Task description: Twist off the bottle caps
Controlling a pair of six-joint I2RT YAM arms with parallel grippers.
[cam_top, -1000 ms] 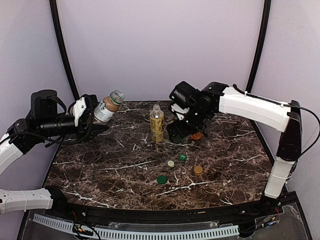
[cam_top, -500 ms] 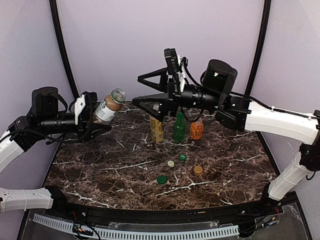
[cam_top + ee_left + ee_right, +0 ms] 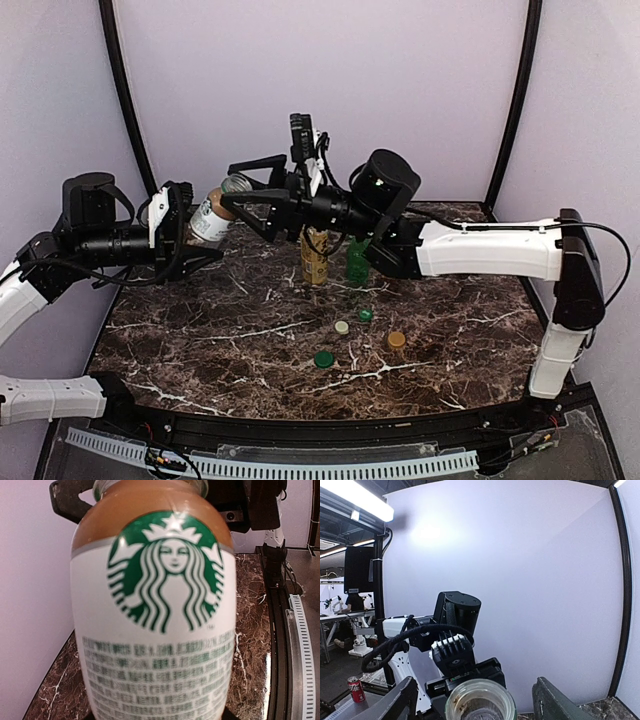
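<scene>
My left gripper [image 3: 190, 235] is shut on the slim bottle with the white label [image 3: 212, 218] [image 3: 155, 620] and holds it above the table's left side, tilted towards the right. My right gripper [image 3: 232, 188] [image 3: 476, 690] is open, one finger [image 3: 402, 702] on each side of that bottle's clear top [image 3: 480, 702], with a gap on both sides. I cannot tell whether a cap sits on that top. At the back of the table stand a bottle of yellow liquid [image 3: 314, 255] and a green bottle [image 3: 357, 262], their tops hidden behind my right arm.
Several loose caps lie on the dark marble table [image 3: 200, 340]: cream [image 3: 342, 326], small green [image 3: 365, 314], brown [image 3: 397, 339] and green [image 3: 323, 358]. My right arm stretches across the back. Black frame posts and pale walls close in the sides and rear.
My right arm has swung left from the standing bottles to the held bottle's top, and its jaws have narrowed a little. The left arm and its bottle have stayed still.
</scene>
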